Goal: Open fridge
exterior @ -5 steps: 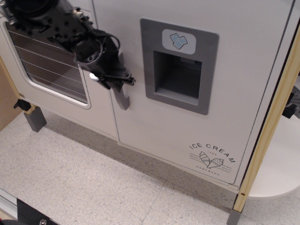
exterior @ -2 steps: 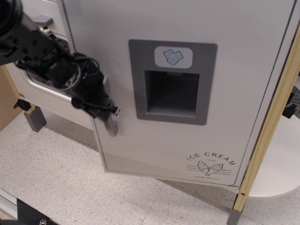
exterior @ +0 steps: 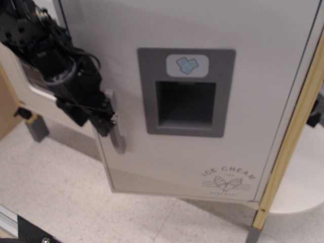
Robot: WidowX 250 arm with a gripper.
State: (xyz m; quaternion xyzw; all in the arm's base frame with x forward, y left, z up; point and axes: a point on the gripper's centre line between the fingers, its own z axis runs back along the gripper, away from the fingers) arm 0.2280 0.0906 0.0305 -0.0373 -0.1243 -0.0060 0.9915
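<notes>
Grey bar handle (exterior: 116, 132) is running vertically down the left edge of the fridge (exterior: 202, 61) door, which is filling the frame's middle. I'm seeing my gripper (exterior: 107, 121) letting go of that handle at its left, hinge lying far right, so I'm judging the pull goes outward.

White fridge (exterior: 167, 157) with grey panel (exterior: 186, 91), grey handle (exterior: 115, 129), black logo (exterior: 228, 179); black claw (exterior: 101, 121); speckled beige floor (exterior: 61, 192).

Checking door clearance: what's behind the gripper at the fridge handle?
Behind the gripper both ends of the grey handle show against the white fridge door. Part of the handle's middle is covered, and so is most of the neighbouring unit's window.
</notes>
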